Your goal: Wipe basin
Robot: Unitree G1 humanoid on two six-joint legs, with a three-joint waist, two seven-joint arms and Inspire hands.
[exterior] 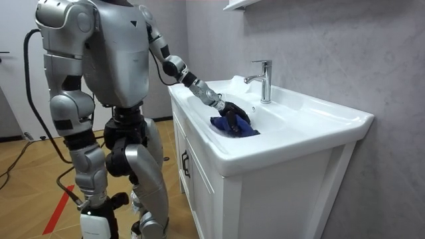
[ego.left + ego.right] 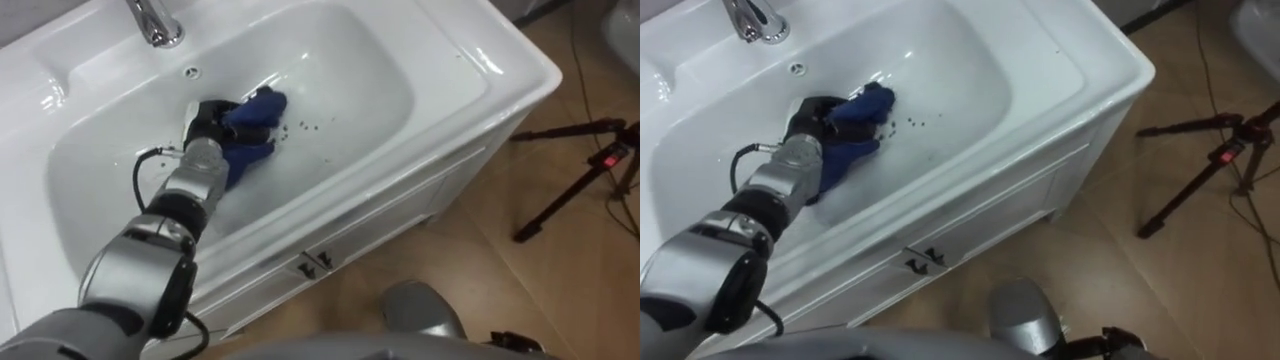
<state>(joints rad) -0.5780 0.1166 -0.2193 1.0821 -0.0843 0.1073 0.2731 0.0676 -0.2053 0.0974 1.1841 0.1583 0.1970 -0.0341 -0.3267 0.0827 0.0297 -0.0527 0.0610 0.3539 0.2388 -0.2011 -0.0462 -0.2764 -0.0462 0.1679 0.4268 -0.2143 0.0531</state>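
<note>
Fingers (image 2: 228,128) of the left hand (image 2: 207,120) grip a blue cloth (image 2: 262,104) down in the white basin (image 2: 380,90).

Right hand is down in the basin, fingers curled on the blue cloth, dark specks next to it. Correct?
Not quite: it is the left hand, not the right. The left eye view shows its arm coming in from the lower left. The rest holds: it is in the basin, fingers curled on the blue cloth, dark specks next to it.
</note>
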